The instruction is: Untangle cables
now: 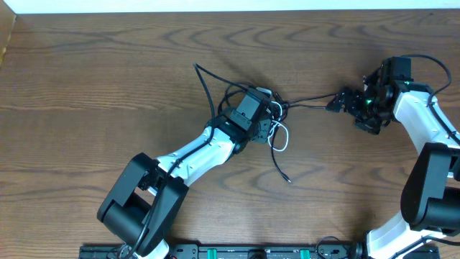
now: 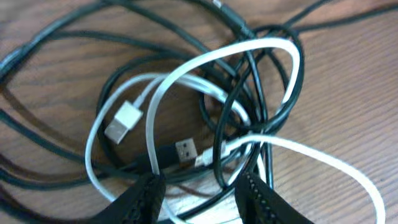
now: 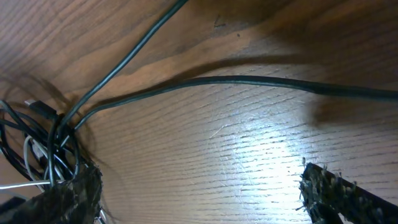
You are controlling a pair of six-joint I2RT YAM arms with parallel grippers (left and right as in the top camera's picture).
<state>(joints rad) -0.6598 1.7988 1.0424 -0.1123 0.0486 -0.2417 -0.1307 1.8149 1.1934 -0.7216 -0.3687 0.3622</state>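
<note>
The cables lie in one tangle [image 1: 277, 122] at mid table. A white cable [image 2: 273, 46] loops through several black cables [image 2: 37, 43]; a white USB plug [image 2: 121, 121] and a black plug [image 2: 185, 150] lie inside the loops. My left gripper [image 1: 267, 114] is down on the tangle and partly shut, with white and black strands passing between its fingers. Two black strands run right toward my right gripper [image 1: 336, 101]. That gripper is wide open [image 3: 199, 193] over bare wood, and the black strands lie ahead of its fingertips.
A loose black cable end [image 1: 290, 180] trails toward the front of the table. The wooden table [image 1: 108, 79] stretches left of the tangle. Thick black cords [image 1: 431, 61] run by the right arm.
</note>
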